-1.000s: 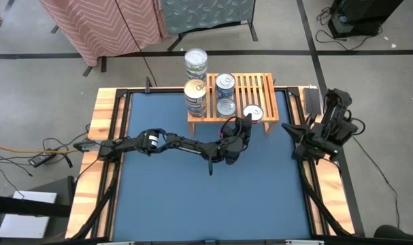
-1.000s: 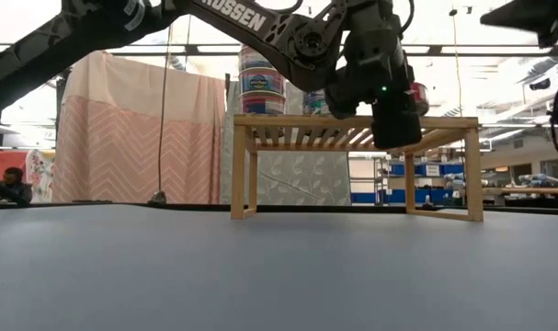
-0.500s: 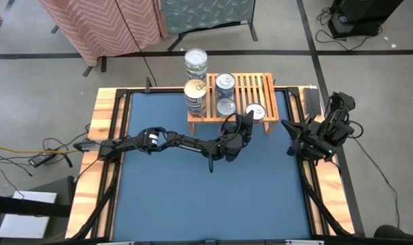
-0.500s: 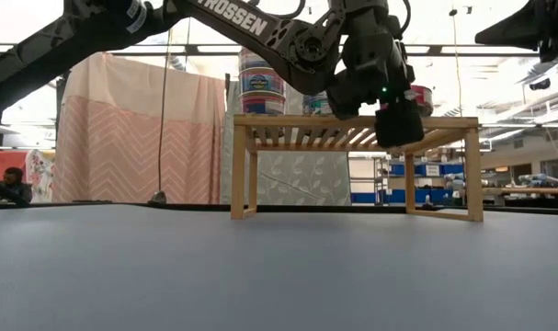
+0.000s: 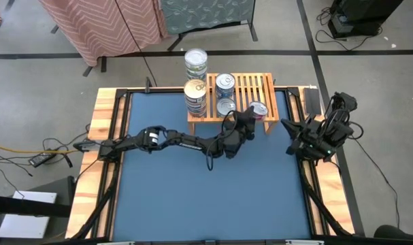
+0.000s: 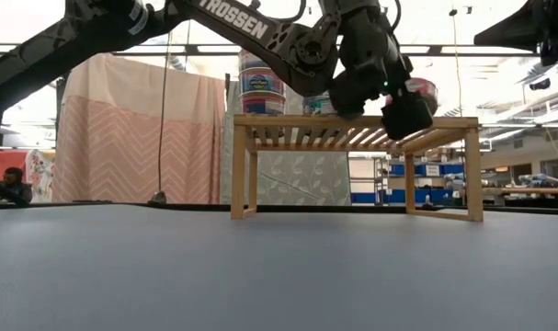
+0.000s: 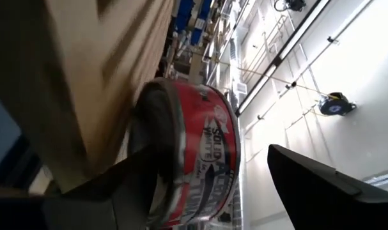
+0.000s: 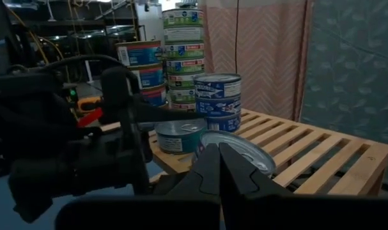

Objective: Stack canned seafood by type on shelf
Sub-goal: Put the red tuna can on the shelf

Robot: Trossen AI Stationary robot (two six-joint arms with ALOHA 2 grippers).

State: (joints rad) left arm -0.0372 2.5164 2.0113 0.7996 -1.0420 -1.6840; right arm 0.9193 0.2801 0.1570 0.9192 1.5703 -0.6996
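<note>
1. Since the earlier frame, the left gripper [image 5: 249, 116] swung toward 1 o'clock; its jaws stood apart around the red can [image 5: 258, 109].
2. Right gripper [image 5: 296, 145]: closed, parked at 3 o'clock.
3. Cans stood stacked on the shelf [image 5: 254, 87] toward 12 o'clock; none lay on the bench [image 5: 192, 197].

**Shelf at the back of my worktop, tins lined up on the slats**

I'm looking down at my blue worktop [image 5: 192, 190], framed in pale wood, and the shelf [image 5: 257, 85] stands on it near the far edge. On its slatted top: a tall stack of tins [image 5: 195, 97] at the left end, a blue-labelled stack of three beside it, a single tin [image 5: 225, 106] in front, and the red-labelled tin [image 5: 259, 109] near the front edge. Another tall stack [image 5: 196, 62] rises from the shelf's back left corner.
</note>
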